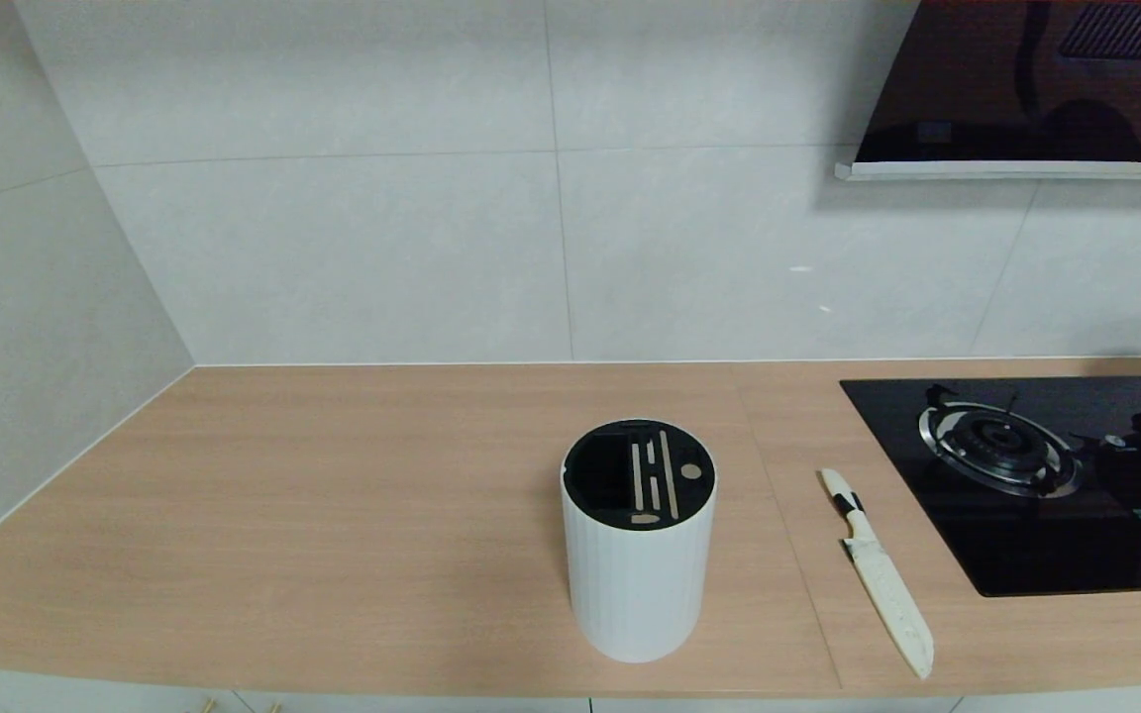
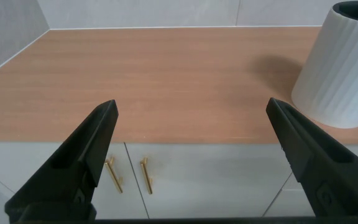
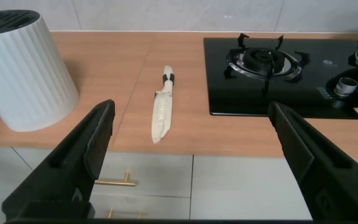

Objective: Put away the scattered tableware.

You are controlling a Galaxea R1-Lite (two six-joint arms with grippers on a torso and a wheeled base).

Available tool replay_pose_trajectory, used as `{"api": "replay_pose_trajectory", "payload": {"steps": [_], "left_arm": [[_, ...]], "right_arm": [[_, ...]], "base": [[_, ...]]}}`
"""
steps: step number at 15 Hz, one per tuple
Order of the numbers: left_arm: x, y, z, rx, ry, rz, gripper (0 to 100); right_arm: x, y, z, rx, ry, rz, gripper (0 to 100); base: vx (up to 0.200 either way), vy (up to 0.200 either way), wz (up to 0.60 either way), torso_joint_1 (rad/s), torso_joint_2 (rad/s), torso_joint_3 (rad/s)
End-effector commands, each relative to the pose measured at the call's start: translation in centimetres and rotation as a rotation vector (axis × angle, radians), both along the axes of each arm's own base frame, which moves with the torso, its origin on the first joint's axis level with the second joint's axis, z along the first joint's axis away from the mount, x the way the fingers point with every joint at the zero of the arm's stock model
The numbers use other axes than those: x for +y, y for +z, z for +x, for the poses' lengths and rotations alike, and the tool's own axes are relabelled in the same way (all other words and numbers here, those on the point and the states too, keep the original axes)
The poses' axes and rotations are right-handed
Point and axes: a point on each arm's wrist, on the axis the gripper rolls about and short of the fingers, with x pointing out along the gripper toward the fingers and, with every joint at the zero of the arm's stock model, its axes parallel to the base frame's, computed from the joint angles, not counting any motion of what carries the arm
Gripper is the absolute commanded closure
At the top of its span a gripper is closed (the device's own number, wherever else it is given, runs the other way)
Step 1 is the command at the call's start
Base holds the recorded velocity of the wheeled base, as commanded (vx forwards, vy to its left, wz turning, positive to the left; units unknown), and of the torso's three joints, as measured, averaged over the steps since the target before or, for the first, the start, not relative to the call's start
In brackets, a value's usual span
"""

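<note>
My left gripper [image 2: 190, 109], right gripper [image 3: 191, 107]: matte black fingers [image 2: 79, 162], broad angular wedges tapering to blunt tips, flat smooth faces.

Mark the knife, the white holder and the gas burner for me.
knife [image 1: 880, 579], head view, on the blade's upper half.
white holder [image 1: 638, 584], head view, on its ribbed side wall.
gas burner [image 1: 998, 442], head view, on the centre of the ring.

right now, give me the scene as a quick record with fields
holder: white ribbed knife holder, upright on the counter, slots bare
knife: white knife flat between holder and hob, handle toward the wall
left arm: left gripper open, before the counter's front edge
right arm: right gripper open, before the front edge, facing the knife
status: knife not yet put away
</note>
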Motion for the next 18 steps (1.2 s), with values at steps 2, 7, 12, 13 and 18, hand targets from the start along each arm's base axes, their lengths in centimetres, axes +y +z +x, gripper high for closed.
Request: {"api": "replay_pose_trajectory", "payload": {"steps": [2, 7, 12, 13, 18], "left_arm": [[0.0, 0.0, 0.0, 0.000, 0.001, 0.000, 0], [0.0, 0.0, 0.0, 0.000, -0.001, 0.000, 0], [0.0, 0.0, 0.0, 0.000, -0.001, 0.000, 0], [0.0, 0.0, 0.0, 0.000, 0.001, 0.000, 0], [0.0, 0.0, 0.0, 0.000, 0.001, 0.000, 0]], "right_arm": [[0.0, 0.0, 0.0, 0.001, 0.003, -0.002, 0], [0.0, 0.7, -0.2, -0.032, 0.005, -0.019, 0], [0.3, 6.5, 2.6, 0.184, 0.192, -0.005, 0], [0.5, 6.9, 4.1, 0.270, 0.216, -0.002, 0], [2.8, 6.8, 12.4, 0.613, 0.364, -0.039, 0]], "base": [[0.000, 0.000, 0.00, 0.000, 0.00, 0.000], [0.000, 0.000, 0.00, 0.000, 0.00, 0.000], [0.000, 0.000, 0.00, 0.000, 0.00, 0.000], [0.000, 0.000, 0.00, 0.000, 0.00, 0.000], [0.000, 0.000, 0.00, 0.000, 0.00, 0.000]]}}
